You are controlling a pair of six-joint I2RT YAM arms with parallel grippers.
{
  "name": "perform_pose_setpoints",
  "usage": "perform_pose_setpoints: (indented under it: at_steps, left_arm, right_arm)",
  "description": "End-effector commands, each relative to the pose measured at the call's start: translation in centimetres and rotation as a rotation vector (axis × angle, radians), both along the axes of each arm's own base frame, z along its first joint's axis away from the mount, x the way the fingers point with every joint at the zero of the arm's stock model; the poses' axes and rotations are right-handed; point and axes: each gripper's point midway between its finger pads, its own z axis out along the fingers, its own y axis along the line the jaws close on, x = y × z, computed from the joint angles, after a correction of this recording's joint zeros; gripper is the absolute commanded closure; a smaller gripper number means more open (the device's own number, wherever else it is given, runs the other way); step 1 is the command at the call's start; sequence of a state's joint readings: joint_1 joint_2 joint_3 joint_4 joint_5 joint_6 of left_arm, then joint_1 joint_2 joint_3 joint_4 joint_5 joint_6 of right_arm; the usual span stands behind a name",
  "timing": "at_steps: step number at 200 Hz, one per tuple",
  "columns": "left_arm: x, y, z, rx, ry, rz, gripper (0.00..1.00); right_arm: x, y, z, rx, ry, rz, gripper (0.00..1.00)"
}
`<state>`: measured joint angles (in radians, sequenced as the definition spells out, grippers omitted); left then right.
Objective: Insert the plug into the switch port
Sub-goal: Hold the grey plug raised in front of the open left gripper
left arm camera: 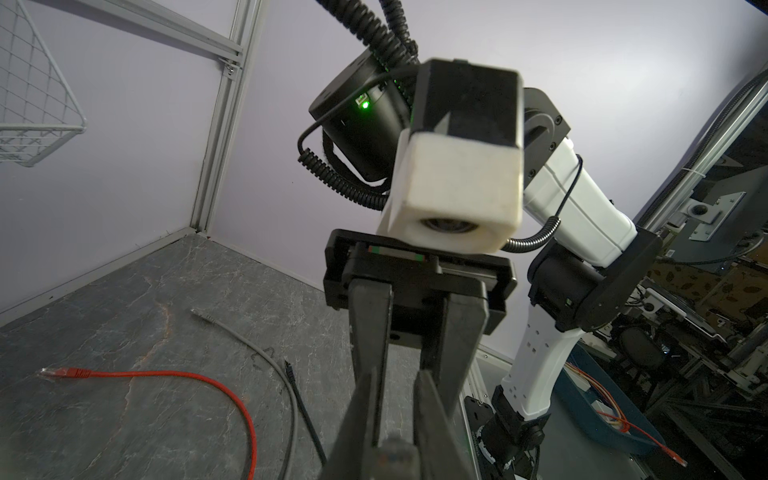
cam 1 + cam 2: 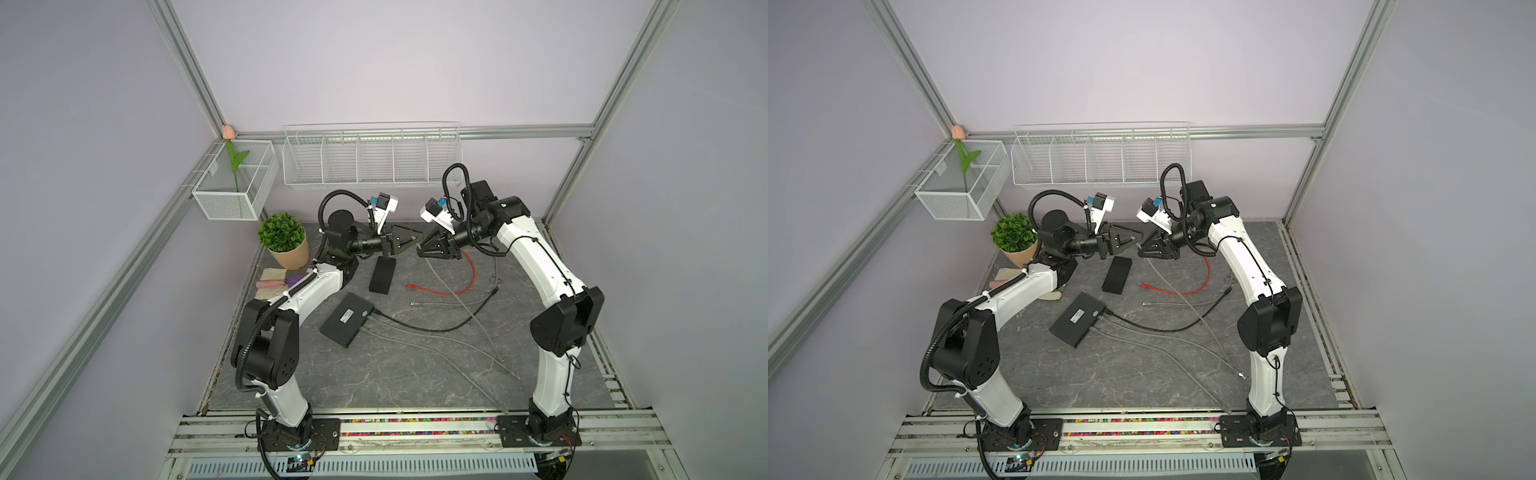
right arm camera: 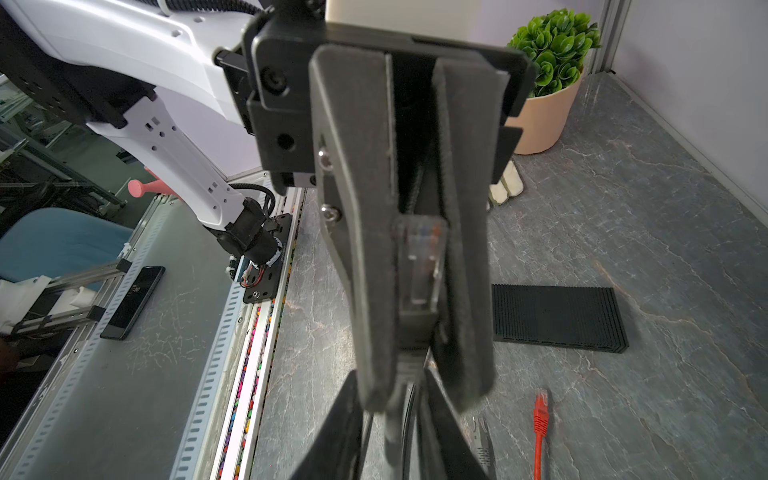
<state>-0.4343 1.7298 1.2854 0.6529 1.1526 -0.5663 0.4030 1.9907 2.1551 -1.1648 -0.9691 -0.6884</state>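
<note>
Both grippers meet tip to tip in the air over the back of the table. My left gripper (image 2: 415,242) (image 1: 397,384) is shut on the clear plug (image 3: 419,257), which sits deep between its grey pads. The plug's grey cable (image 2: 440,279) drops from there to the table. My right gripper (image 2: 419,249) (image 3: 394,395) faces the left one. Its jaws stand a little apart on either side of the cable just behind the plug. The black switch (image 2: 348,318) (image 2: 1077,318) lies flat in the middle of the table, with cables in the ports on its right edge.
A ribbed black block (image 2: 382,276) (image 3: 557,318) lies below the grippers. A loose red cable (image 2: 440,293) and a black cable (image 2: 419,329) trail over the table. A potted plant (image 2: 284,239) stands at the back left. Wire baskets (image 2: 370,160) hang on the back wall.
</note>
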Motion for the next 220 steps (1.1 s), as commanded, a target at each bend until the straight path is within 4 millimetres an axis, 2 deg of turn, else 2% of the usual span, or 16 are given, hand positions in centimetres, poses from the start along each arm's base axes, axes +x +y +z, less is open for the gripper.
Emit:
perform_pose_setpoints:
  at_steps: [1,46,131,157,169,200,203,210,213,219,220]
  left_arm:
    - [-0.7,0.1,2.0,-0.024,-0.065,-0.006,1.0]
    - [-0.7,0.2,2.1,-0.025,-0.068,-0.004,1.0]
    - [-0.8,0.3,2.2,-0.025,-0.073,-0.004,1.0]
    - [-0.9,0.4,2.3,-0.024,-0.076,-0.001,1.0]
    - [-0.9,0.4,2.4,-0.023,-0.078,-0.002,1.0]
    - [-0.7,0.5,2.3,-0.017,-0.071,0.012,1.0]
    - [-0.6,0.6,2.3,-0.017,-0.067,0.018,0.92]
    - [-0.1,0.9,2.3,-0.019,-0.06,0.039,0.58]
    - [0.1,1.1,2.4,-0.02,-0.058,0.05,0.49]
    - [0.7,1.5,2.5,-0.023,-0.048,0.083,0.37]
    - [0.8,1.6,2.5,-0.023,-0.046,0.088,0.31]
  right_arm:
    - [-0.3,0.2,1.5,0.04,-0.03,0.008,0.78]
    - [-0.5,0.1,1.8,0.049,-0.046,0.003,0.86]
    - [-0.4,-0.4,2.1,0.055,-0.053,-0.009,0.81]
    - [-0.4,-0.5,2.1,0.054,-0.055,-0.016,0.86]
    - [-0.5,-0.5,2.1,0.059,-0.057,-0.015,0.93]
    - [-0.3,-0.6,2.0,0.047,-0.064,-0.028,0.93]
    - [-0.1,-0.6,1.9,0.041,-0.065,-0.034,0.93]
    - [0.3,-0.7,1.5,0.023,-0.072,-0.053,0.93]
    - [0.5,-0.7,1.3,0.014,-0.074,-0.061,0.93]
    - [0.8,-0.7,0.9,-0.007,-0.079,-0.077,0.93]
    - [0.8,-0.7,0.9,-0.007,-0.079,-0.077,0.93]
